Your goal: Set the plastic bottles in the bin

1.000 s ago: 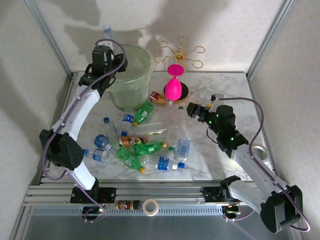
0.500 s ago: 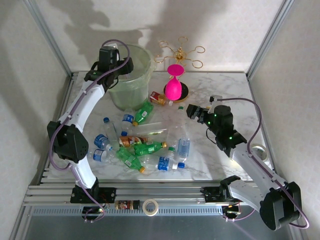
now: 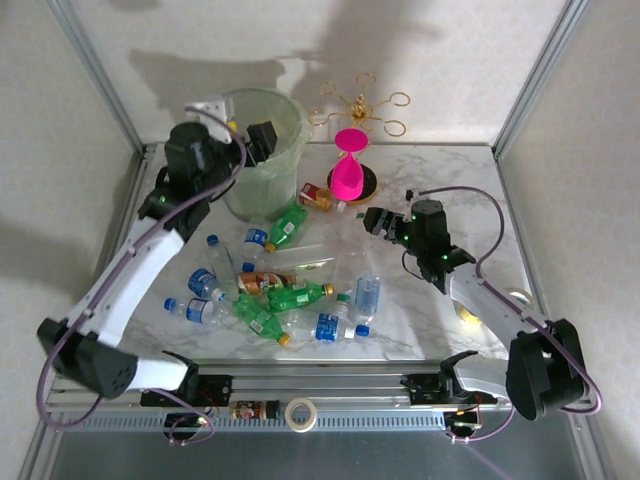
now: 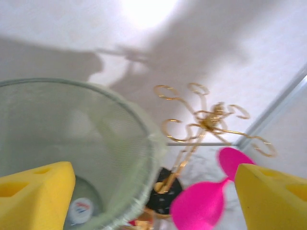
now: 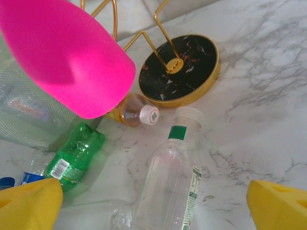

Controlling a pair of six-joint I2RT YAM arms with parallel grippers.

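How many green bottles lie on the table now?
3: first green bottle beside the bin; second green bottle mid-pile; third green bottle at the pile's near edge. More may be hidden.

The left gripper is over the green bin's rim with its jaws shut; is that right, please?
No: the left gripper is over the rim of the bin, but its jaws are open; the left wrist view shows its yellow fingers far apart.

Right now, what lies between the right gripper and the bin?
Right wrist view: a clear bottle nearest, then a green bottle and a brown bottle before the bin.
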